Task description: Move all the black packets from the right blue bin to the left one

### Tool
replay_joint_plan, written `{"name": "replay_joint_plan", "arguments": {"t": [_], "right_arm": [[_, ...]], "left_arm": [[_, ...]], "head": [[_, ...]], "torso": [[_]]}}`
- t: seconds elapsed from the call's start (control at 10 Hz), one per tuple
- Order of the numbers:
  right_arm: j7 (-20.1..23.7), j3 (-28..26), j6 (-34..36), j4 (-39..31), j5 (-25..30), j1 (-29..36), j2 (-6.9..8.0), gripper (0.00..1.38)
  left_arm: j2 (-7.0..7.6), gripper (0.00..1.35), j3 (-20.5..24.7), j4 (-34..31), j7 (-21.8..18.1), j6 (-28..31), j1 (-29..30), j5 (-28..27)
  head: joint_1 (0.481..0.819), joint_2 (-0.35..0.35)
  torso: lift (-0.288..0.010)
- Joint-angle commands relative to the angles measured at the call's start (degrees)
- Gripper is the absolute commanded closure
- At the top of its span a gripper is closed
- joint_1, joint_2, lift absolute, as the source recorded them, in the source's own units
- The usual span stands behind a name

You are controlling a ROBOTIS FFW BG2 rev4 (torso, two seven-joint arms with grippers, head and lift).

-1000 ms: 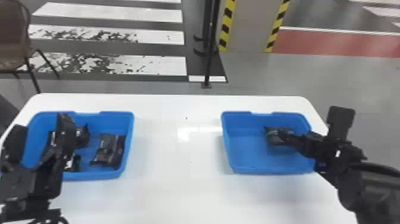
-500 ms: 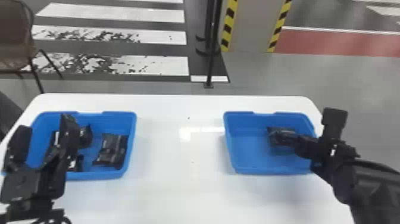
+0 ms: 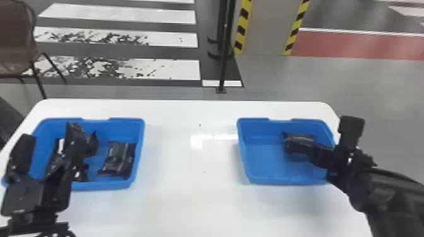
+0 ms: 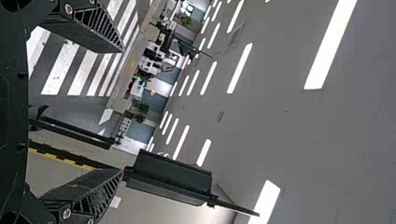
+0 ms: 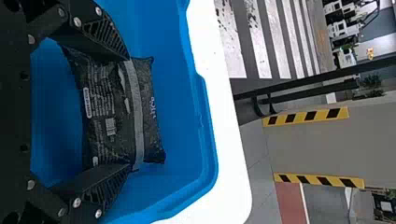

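Note:
The right blue bin [image 3: 284, 182] holds one black packet [image 3: 298, 137], also in the right wrist view [image 5: 109, 107] with a grey strip across it. My right gripper [image 3: 307, 149] reaches low into that bin at the packet; in the right wrist view my right gripper [image 5: 130, 113] stands open, one finger at each end of the packet. My left gripper [image 3: 51, 132] is raised at the left blue bin [image 3: 104, 186], fingers spread; in the left wrist view my left gripper [image 4: 123, 111] has nothing between its fingertips. Several packets lie in the left bin, one [image 3: 118, 159] at its right side.
Both bins stand on a white table [image 3: 189, 164], with a broad stretch of tabletop between them. Beyond the table are a black pole [image 3: 224, 56], a pillar with yellow-black edges [image 3: 265, 28] and a brown chair [image 3: 15, 41].
My right gripper has moved a little left, further over the right bin, while its packet has stayed in place. The left arm has barely shifted.

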Motion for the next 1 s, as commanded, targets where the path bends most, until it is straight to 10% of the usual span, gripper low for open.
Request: {"name": "replay_joint_plan", "arguments": {"t": [0.0,0.2,0.9], "right_arm": [[-0.06,0.67,0.13,1.60,-1.12,-0.93,-0.18,0.70],[0.03,1.01,0.13,2.16,-1.58,-0.93,-0.27,0.89],[7.06,4.09,-2.83,-11.05,-20.09,4.83,-0.27,0.89]], "left_arm": [[0.04,0.12,0.10,-0.01,0.00,0.00,0.14,-0.01],[0.04,0.12,0.10,-0.01,0.00,0.00,0.14,-0.01],[-0.23,0.12,0.10,-0.01,0.00,-0.99,0.00,-0.01]], "head": [[0.695,-0.104],[0.695,-0.094],[0.695,-0.016]], "torso": [[-0.140],[-0.140],[-0.140]]}}
